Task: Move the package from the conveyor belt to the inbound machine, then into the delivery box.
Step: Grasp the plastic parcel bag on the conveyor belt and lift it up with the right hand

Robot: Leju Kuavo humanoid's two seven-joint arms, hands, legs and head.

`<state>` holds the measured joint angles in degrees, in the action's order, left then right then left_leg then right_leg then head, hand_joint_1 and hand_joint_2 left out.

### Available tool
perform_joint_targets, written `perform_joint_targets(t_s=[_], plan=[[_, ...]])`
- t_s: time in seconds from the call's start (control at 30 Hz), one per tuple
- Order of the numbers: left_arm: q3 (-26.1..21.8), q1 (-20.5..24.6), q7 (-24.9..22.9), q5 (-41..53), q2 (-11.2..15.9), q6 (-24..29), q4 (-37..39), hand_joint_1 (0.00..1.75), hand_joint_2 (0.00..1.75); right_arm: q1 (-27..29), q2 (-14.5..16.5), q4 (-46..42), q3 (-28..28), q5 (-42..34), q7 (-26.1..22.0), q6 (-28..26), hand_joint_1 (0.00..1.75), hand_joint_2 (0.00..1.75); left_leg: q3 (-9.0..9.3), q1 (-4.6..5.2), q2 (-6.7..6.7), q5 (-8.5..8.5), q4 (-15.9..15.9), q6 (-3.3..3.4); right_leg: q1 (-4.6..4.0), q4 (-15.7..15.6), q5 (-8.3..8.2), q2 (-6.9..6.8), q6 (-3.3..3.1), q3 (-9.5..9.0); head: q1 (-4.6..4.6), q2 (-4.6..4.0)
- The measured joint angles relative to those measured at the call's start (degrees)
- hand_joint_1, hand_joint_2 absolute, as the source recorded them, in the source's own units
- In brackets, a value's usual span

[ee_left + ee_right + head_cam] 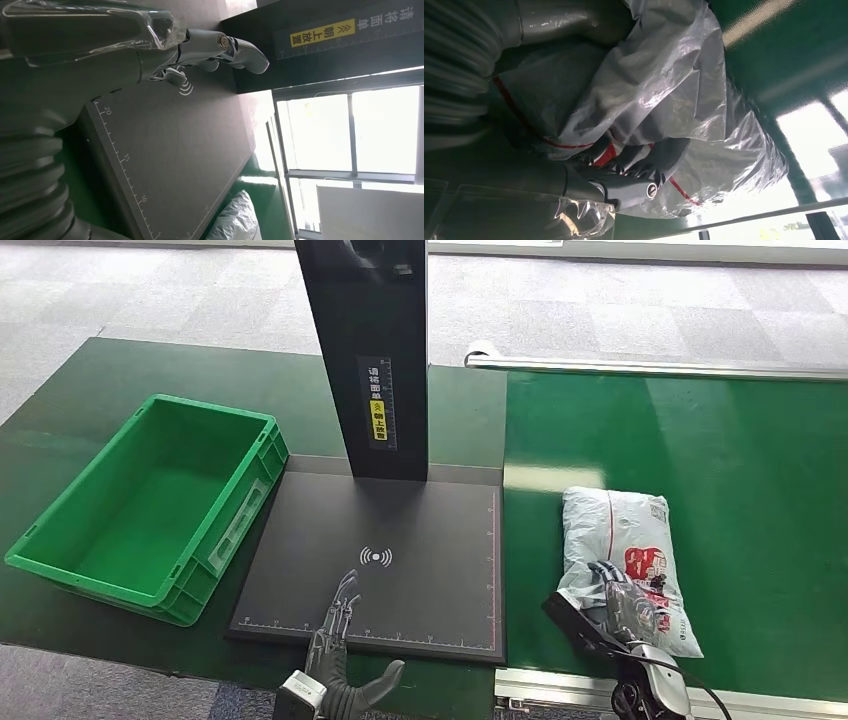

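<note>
A grey plastic package (615,530) with red print lies on the green conveyor belt (720,460) at the right. My right hand (620,605) is on its near end. In the right wrist view the dark fingers (644,165) dig into the crinkled package (664,80) with the thumb on its other side, so the hand grips it. My left hand (335,640) hovers over the front edge of the black inbound machine plate (400,530), fingers stretched out and holding nothing. The left wrist view has these fingers (220,47) above the plate (175,150).
An empty green delivery box (215,415) stands left of the plate. The machine's black pillar (370,360) rises from the plate's far edge. A metal rail (650,367) borders the belt's far side, and grey carpet lies beyond the table.
</note>
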<state>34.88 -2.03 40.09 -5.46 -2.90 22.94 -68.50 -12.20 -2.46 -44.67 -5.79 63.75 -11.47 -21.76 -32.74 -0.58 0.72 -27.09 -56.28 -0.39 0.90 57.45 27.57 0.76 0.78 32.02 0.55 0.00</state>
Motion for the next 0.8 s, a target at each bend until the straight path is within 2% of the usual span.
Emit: perform_joint_targets(t_s=[0.3,0.53,0.7,0.8], plan=[[0.1,0.0,0.0,0.0,0.1,0.0,0.0,0.0,1.75,-1.8,0.0,2.0,0.0,-0.1,-0.1,-0.2,1.75,1.75,0.01,0.0,0.0,0.0,0.0,0.0,0.0,0.0,0.0,0.0,0.0,0.0,-0.01,0.0],[0.1,-0.1,0.0,0.1,0.2,0.8,0.0,0.0,1.75,-0.5,0.6,0.8,0.0,-2.0,-0.6,-0.9,1.75,1.75,0.0,0.0,0.02,0.0,0.0,0.0,0.0,0.0,0.01,-0.01,0.0,0.0,-0.01,0.0],[0.1,-0.2,0.0,0.2,0.2,1.1,0.0,0.0,1.75,3.9,1.3,-6.7,0.0,-4.7,-1.6,-1.5,1.75,1.75,-0.06,0.0,0.11,-0.01,0.0,0.0,0.0,0.0,0.01,-0.04,0.01,0.03,0.0,0.0],[0.0,-0.4,0.0,0.8,0.2,2.1,-0.3,0.0,1.75,8.1,1.5,-16.4,0.0,-5.5,-2.9,-5.2,1.75,1.75,-0.15,0.0,0.2,-0.01,0.0,0.0,0.01,0.0,0.01,-0.07,0.01,0.09,0.0,0.0]])
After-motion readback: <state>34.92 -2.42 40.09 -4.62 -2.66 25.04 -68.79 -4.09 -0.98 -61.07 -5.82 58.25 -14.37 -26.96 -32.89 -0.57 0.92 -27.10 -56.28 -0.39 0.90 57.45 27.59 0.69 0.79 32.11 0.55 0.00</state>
